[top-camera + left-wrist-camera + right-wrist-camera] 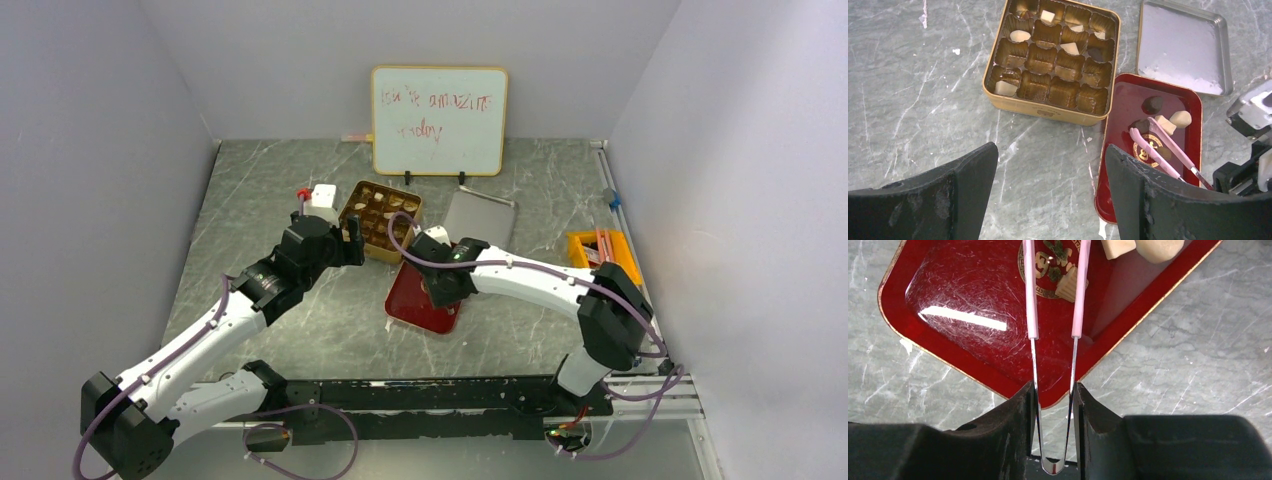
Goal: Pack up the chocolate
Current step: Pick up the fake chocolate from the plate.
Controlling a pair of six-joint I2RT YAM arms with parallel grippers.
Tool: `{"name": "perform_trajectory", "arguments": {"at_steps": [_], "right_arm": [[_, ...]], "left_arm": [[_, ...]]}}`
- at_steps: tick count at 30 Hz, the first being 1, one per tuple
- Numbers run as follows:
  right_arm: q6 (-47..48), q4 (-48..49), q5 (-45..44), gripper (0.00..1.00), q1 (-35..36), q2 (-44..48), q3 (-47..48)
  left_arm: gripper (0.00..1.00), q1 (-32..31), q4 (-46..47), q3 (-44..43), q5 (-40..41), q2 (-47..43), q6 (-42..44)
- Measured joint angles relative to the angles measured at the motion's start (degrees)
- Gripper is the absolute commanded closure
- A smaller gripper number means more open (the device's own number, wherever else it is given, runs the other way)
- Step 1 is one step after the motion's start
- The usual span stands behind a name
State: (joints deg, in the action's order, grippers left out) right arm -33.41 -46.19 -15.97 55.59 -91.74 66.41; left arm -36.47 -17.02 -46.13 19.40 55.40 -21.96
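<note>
The gold tin [1048, 111] has ridged cups; a few hold cream chocolate pieces [1019, 36]. The red tray [1133, 95] right of it holds dark chocolate [1152, 104] and cream chocolate [1180, 118]. My right gripper [1054, 395] is shut on the pink tweezers [1030, 290], whose arms reach over the red tray [963, 300]. A tan ridged piece [1068, 284] lies between the arms; the tips are out of view. Cream pieces [1153, 247] lie beyond. My left gripper [1050, 170] is open and empty above the table, just in front of the tin [380, 218].
A silver tray [1183, 47] lies behind the red tray [420, 305]. A whiteboard [438, 120] stands at the back wall. A small white part of my left arm is left of the tin. A yellow box [603, 250] is at the right edge.
</note>
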Motion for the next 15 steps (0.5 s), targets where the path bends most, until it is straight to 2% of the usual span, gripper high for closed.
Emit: {"name": "perform_trajectory", "arguments": {"at_steps": [4, 11, 15], "right_arm": [[0.44, 0.72, 0.02, 0.69, -0.07, -1.40, 0.20], [0.92, 1.09, 0.00, 0.89, -0.33, -2.38, 0.63], [1.01, 0.83, -0.04, 0.95, -0.39, -2.43, 1.81]], "left_arm": [[0.16, 0.00, 0.00, -0.02, 0.02, 0.35, 0.02], [0.16, 0.00, 0.00, 0.00, 0.22, 0.59, 0.20], [0.16, 0.00, 0.02, 0.00, 0.59, 0.66, 0.22]]}}
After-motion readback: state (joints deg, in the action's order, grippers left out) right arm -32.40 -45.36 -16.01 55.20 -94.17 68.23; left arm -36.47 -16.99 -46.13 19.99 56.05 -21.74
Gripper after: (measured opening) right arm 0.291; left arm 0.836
